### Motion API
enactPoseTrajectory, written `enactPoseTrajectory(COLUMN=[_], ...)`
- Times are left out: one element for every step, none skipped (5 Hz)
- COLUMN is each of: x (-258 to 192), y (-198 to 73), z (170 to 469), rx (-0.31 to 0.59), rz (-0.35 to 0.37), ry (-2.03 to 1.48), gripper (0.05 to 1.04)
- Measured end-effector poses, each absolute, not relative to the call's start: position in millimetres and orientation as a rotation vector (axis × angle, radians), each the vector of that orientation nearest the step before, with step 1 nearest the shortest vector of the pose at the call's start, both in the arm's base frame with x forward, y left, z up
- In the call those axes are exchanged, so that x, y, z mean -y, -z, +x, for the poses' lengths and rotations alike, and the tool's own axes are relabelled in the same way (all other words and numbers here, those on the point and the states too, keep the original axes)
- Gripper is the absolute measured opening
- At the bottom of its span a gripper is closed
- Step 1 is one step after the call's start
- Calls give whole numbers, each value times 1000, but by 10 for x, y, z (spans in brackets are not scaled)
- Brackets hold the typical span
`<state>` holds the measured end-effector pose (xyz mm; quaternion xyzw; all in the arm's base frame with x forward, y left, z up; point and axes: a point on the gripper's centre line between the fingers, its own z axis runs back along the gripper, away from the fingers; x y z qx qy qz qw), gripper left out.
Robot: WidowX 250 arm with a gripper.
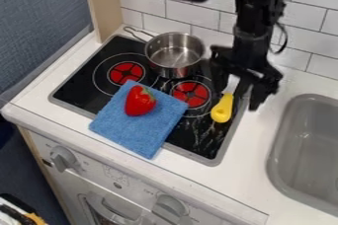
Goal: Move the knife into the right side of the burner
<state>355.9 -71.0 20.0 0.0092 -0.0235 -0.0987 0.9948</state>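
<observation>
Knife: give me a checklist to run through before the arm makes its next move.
1. Knife to the right of the right-hand red burner: ok, its yellow handle shows there.
2. Knife resting flat on the stove top: cannot tell.
3. Knife gripped by the gripper: cannot tell; the blade end is right by it.
4. Knife handle apart from the blue cloth: ok, a gap shows between them.
5. Stove top free of the cloth: not ok, it covers part of the front.
6. Metal pot upright: ok.
</observation>
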Motion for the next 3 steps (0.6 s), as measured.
enactPoseTrajectory(x=[638, 601, 609], y=[-89, -51, -46], z=[3408, 3342, 3336], rx=[-9, -17, 9], rz=[50, 65, 57], ry=[172, 172, 203], gripper=[1001, 952, 699])
